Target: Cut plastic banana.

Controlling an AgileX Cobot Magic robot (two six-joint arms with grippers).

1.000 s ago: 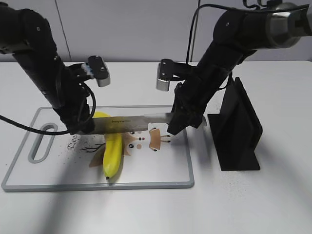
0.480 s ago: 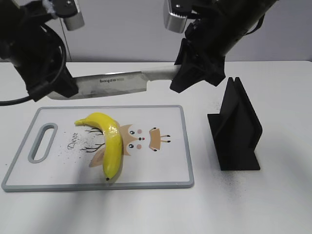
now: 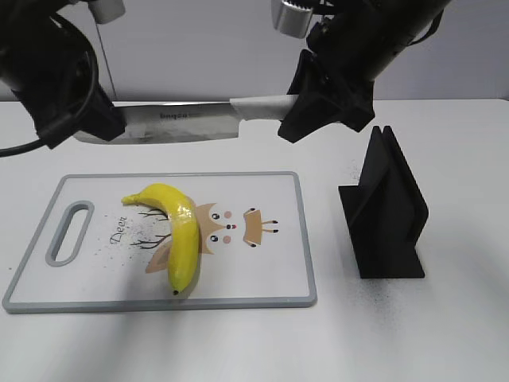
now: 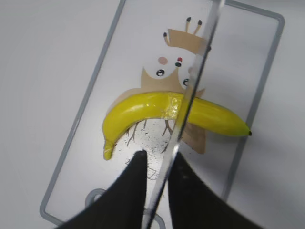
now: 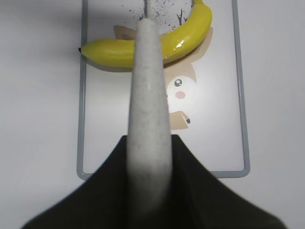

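The yellow plastic banana [image 3: 179,232] lies curved on the white cutting board [image 3: 270,270], about at the board's middle; it also shows in the left wrist view [image 4: 143,110] and in the right wrist view [image 5: 188,36]. A knife [image 3: 179,123] hangs level high above the board. My right gripper [image 3: 296,107] is shut on its grey handle [image 5: 148,105]. My left gripper [image 3: 107,127] is starting to open around the blade's tip end [image 4: 188,90]. In the left wrist view the blade crosses over the banana's middle.
A black knife stand [image 3: 388,213] is on the white table, right of the board. The board has a grey rim, a handle slot [image 3: 67,231] at its left end and a printed cartoon deer [image 3: 235,227].
Both grippers lifted the knife from the banana on the board to well above it, then a little higher. The banana stays on the board.
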